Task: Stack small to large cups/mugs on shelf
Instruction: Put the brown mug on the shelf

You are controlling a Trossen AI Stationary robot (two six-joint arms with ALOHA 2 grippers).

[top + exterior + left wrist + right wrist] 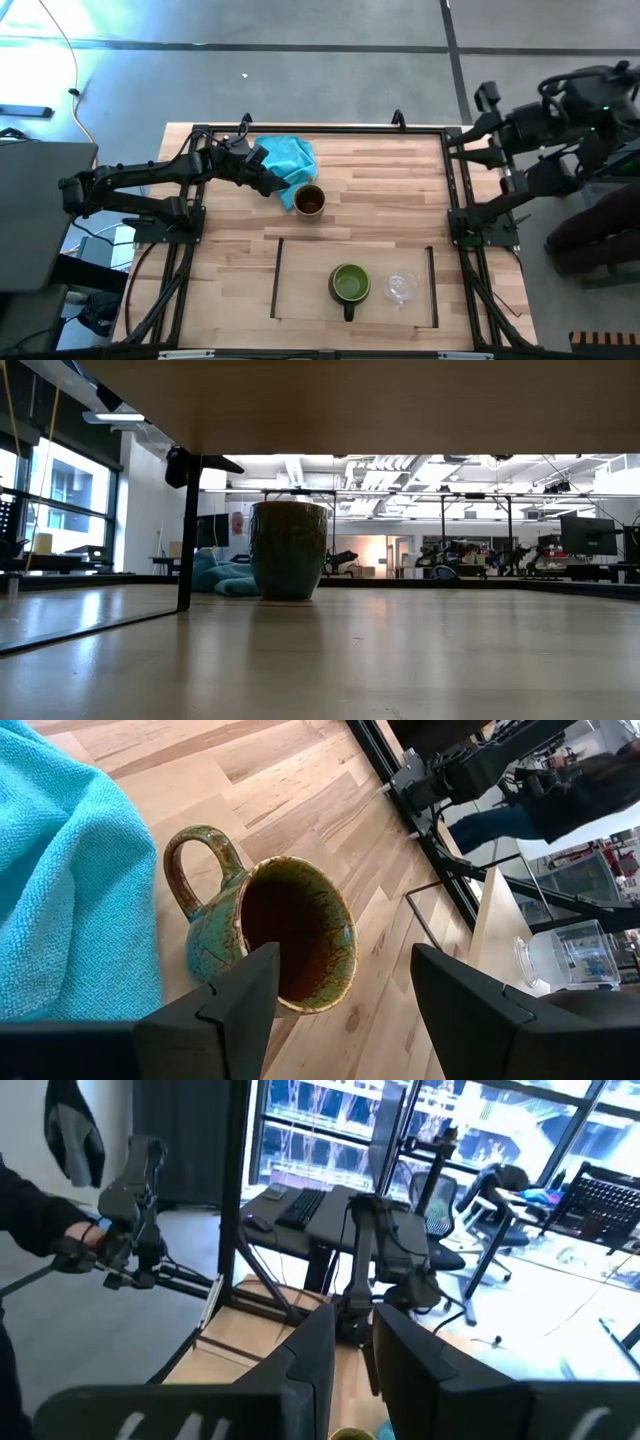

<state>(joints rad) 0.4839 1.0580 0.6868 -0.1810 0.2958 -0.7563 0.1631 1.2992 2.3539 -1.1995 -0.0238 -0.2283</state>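
The brown mug (310, 200) stands upright on the tabletop beside the turquoise cloth (290, 160). In the left wrist view the brown mug (285, 935) has a brown inside, a mottled teal outside, and its handle (190, 865) toward the cloth. It also shows in the low view (288, 550). My left gripper (282, 188) is open at the mug's cloth side. In its own view my left gripper (345, 975) has one finger in front of the mug's rim and the other out past its side. The green mug (350, 285) and the clear glass cup (402, 290) stand on the shelf (300, 280). My right gripper (352, 1345) is nearly shut, off the table's right edge. My left gripper has one fingertip (255, 975) in front of the brown mug's rim and opening. I cannot tell whether it touches. The fingers come slanting down from the table's left. The mug stands upright on the table.
The turquoise cloth (70, 890) lies bunched against the mug's handle side. Dark frame rails (455, 190) run along the table's edges. Bare tabletop (380, 180) lies between the mug and the shelf. A person stands beyond the table's right side (600, 220).
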